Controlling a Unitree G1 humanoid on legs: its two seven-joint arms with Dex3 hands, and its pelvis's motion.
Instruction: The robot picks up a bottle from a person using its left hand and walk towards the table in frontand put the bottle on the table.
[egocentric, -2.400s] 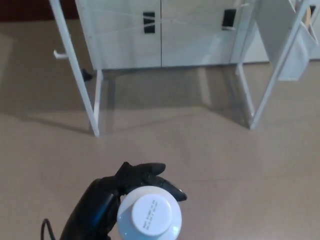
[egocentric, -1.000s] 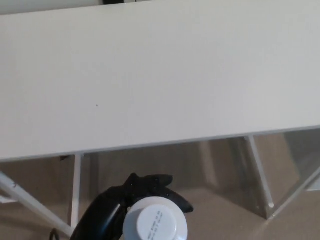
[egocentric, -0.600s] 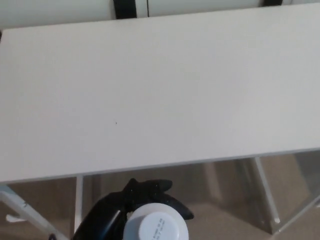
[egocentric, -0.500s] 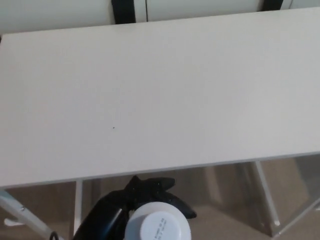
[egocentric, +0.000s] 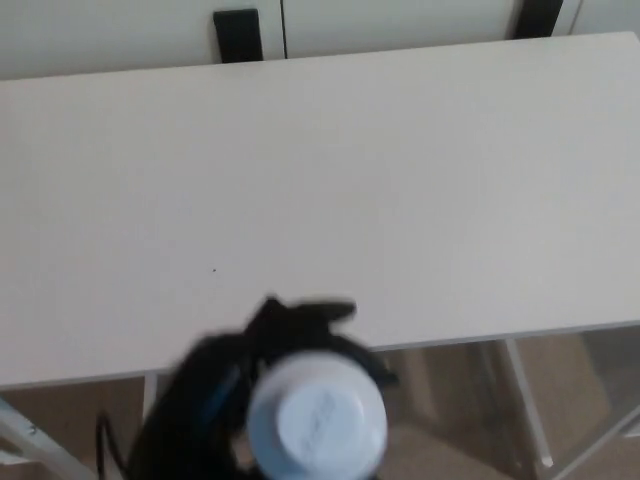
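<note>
I see the bottle (egocentric: 317, 420) from straight above: a round, pale, bluish-white top, smooth and motion-blurred, so I can't read any print on it. It sits low in the head view, upright as far as I can tell, with its body hidden under its own top. My left hand (egocentric: 228, 372) is wrapped around it. The thick black fingers (egocentric: 305, 314) curl round the far side of the body, and the matte dark palm and forearm run off to the lower left. The right hand is nowhere in the picture.

In the picture the fingertips overlap the near edge of the table (egocentric: 400, 190), while the bottle's top lies just short of that edge. I judge the walk to be done and the placing step in hand. The bottle is carried, not set down.

The next move, as I read it, calls for reaching forward so the base clears the edge, lowering until it rests flat, and only then spreading the fingers.

The tabletop is a broad, flat, matte white slab, bare but for one tiny dark speck (egocentric: 213, 269). A slim white leg (egocentric: 522, 395) shows below it over the tan floor (egocentric: 590, 365). Beyond the far edge stand pale cabinet doors (egocentric: 400, 22) with black handles (egocentric: 236, 20).
</note>
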